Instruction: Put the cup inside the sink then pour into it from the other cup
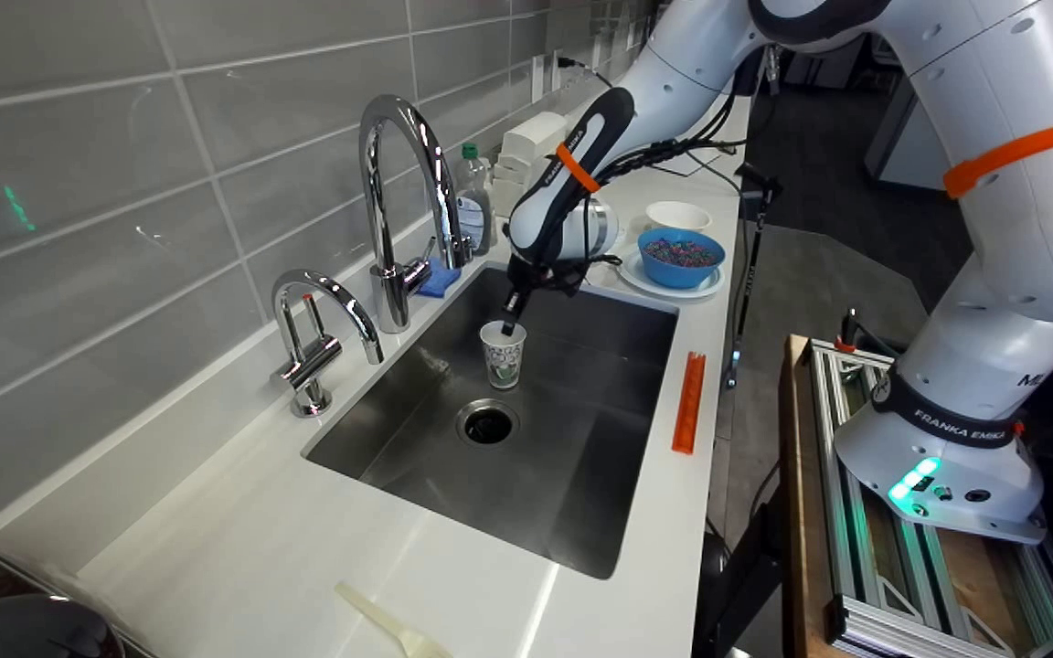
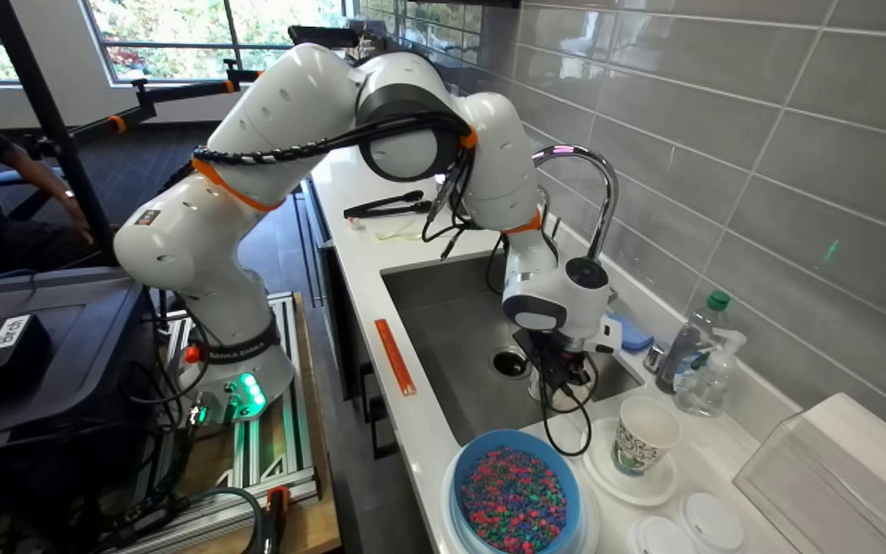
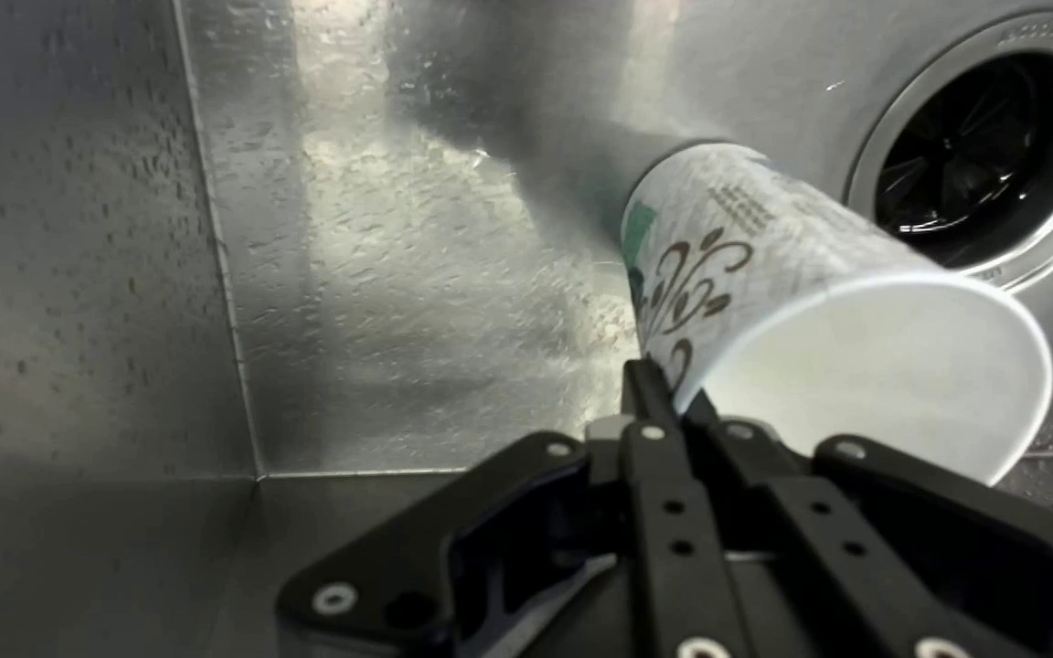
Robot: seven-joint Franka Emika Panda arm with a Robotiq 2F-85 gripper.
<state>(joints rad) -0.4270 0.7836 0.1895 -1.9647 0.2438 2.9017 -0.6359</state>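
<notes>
In an exterior view: printed cup (image 1: 504,361) stands upright in the steel sink (image 1: 572,466), near the drain (image 1: 487,425); gripper (image 1: 510,326) at its rim. In an exterior view: second cup (image 2: 641,446) upright on a plate (image 2: 652,490) beside the sink. Wrist view: jaws clenched on the printed cup's wall, one tip inside, one outside.

Kitchen, sink (image 1: 572,439), faucet (image 1: 382,228), apparently dish soap (image 2: 689,338)
</notes>
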